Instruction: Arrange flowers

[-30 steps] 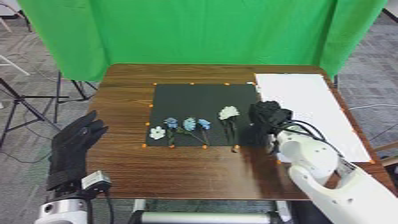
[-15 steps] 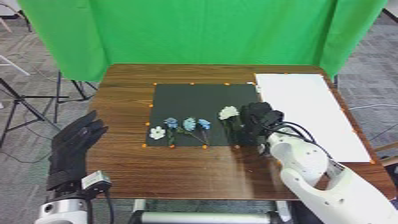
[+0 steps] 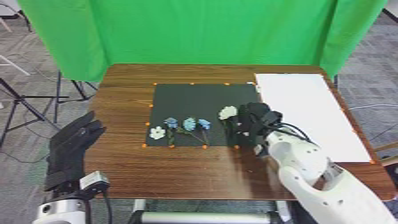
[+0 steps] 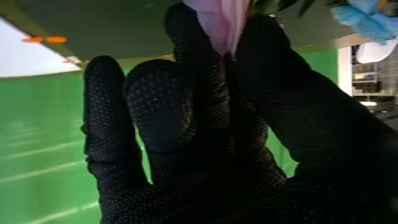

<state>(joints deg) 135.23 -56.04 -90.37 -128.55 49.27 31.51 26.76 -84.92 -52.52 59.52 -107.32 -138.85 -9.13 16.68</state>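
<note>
Leftward, the right hand (image 3: 252, 119) has edged nearer the large white flower (image 3: 228, 112) on the dark mat (image 3: 191, 100). Right wrist view: its thumb and a finger pinch pink petals (image 4: 222, 20). Blue flowers (image 3: 189, 124) lie toward the mat's near edge. At the surface's (image 3: 169, 172) left edge, the left hand (image 3: 69, 145) is nearly closed, seemingly empty.
</note>
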